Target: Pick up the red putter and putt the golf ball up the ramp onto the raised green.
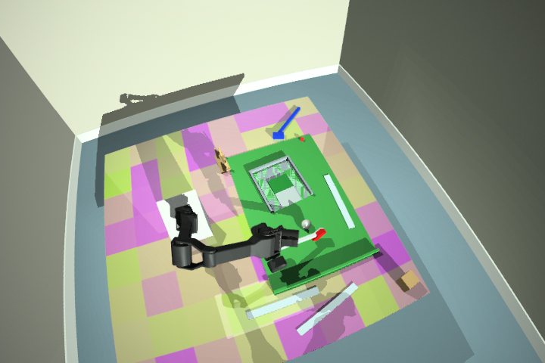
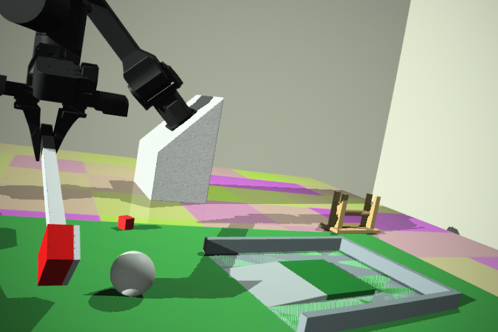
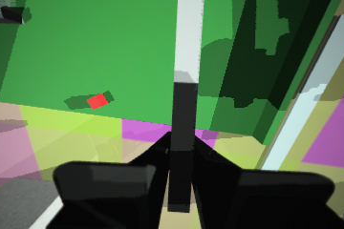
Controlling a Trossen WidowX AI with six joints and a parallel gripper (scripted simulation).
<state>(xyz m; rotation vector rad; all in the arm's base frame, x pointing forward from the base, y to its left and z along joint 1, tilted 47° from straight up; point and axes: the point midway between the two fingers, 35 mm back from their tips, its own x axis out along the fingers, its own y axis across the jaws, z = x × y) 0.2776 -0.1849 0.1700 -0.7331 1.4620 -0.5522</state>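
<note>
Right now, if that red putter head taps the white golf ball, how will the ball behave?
The white golf ball is a smooth sphere on the flat green mat, so it will probably roll freely at a light tap. The red putter head has a flat face beside it; an off-centre hit would likely send it wide of the grey ramp.

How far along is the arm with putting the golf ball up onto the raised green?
Done: the gripper is shut on the red putter, picked up and hanging head-down. In hand: the red head sits low on the green mat, just beside the golf ball, on the side away from the ramp. Left: the stroke itself. The ball rests on the mat, short of the ramp, and the raised green holds nothing.
</note>
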